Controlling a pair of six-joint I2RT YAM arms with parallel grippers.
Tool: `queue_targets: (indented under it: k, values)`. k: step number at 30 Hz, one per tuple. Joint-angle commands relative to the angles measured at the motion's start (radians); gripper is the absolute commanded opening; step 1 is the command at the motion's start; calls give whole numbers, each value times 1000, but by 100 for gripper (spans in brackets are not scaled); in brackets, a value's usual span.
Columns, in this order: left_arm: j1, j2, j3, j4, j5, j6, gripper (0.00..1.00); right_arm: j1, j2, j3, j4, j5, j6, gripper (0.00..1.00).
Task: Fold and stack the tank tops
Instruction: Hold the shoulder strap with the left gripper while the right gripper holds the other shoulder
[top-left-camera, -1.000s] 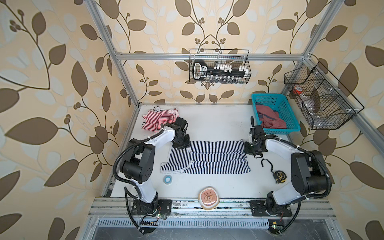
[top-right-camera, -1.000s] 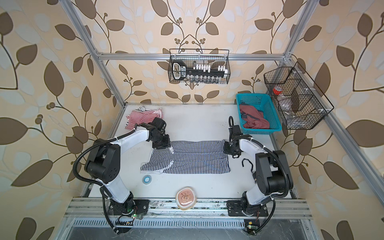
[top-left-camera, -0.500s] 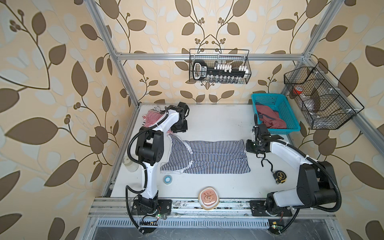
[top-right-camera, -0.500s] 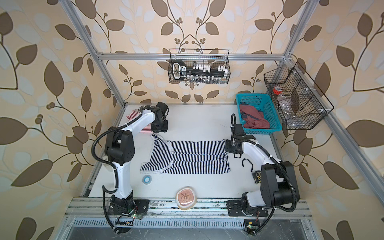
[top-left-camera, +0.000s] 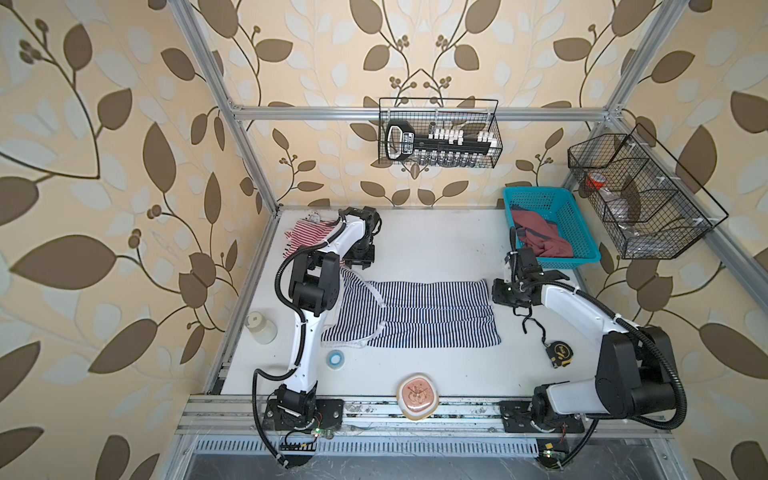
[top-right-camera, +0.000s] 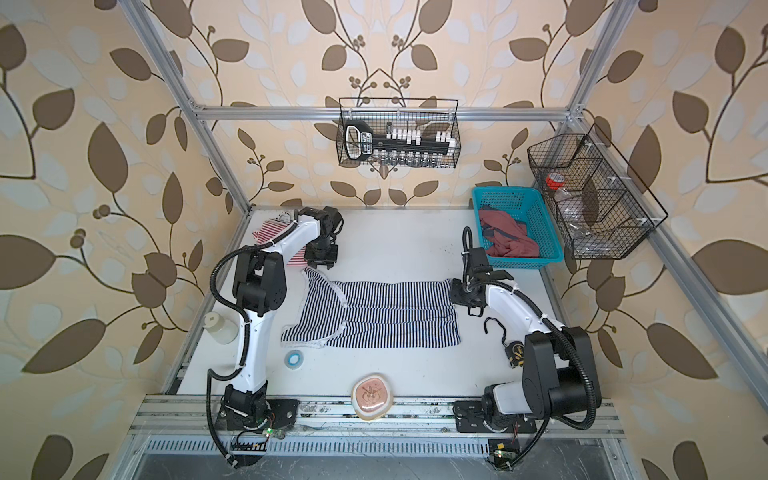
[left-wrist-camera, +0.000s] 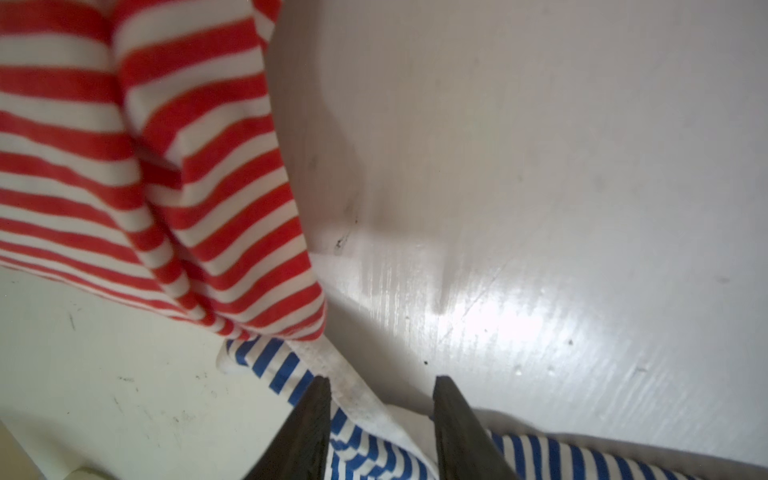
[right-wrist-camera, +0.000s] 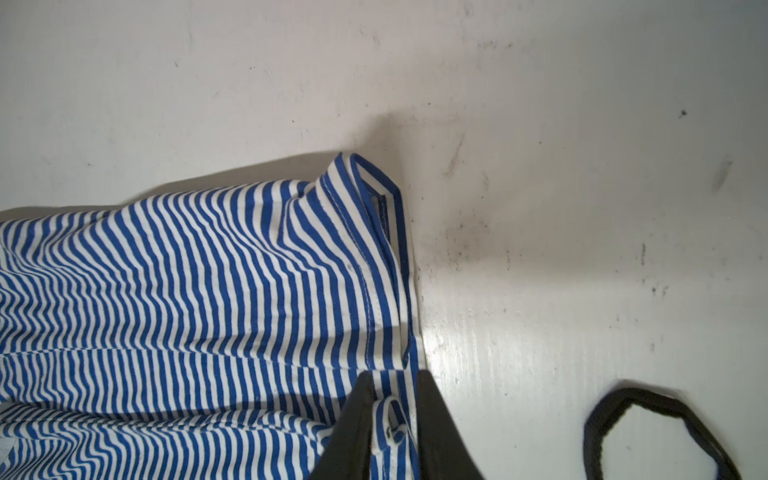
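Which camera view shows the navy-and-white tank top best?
A top view: almost the whole navy-and-white tank top lies spread flat there. The left wrist view shows only its strap at the open left gripper; the right wrist view only its lower part, the hem pinched in the right gripper.

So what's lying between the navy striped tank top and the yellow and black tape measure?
A curled black strap lies between the navy striped tank top and the tape measure; both top views show it.

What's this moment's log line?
navy tank top: flat | left gripper: astride strap | right gripper: shut on hem | red tank top: crumpled
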Motion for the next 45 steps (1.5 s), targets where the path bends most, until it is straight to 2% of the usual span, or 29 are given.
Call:
queue_targets:
  k: [1,10,13,22,31,37,45]
  values:
    - [13,2,9,-85,-21,29,40,4,-11,-12,-17,-10,2,21]
    - [15,-9,-40,-83,-45,36,33,7,2,-12,-7,-20,0,20]
    - [15,-5,-40,-86,-49,30,25,9,4,-11,-7,-20,0,20]
    - [16,-68,-101,-70,-78,3,11,9,0,-13,-6,-20,-2,19]
    - [16,-160,-197,-38,-98,-43,7,9,2,-25,1,-23,-4,19]
    - [16,-235,-264,8,-99,-83,0,10,3,-30,7,-26,-3,19]
    - [17,-283,-326,24,-102,-117,0,9,2,-32,3,-26,-6,18]
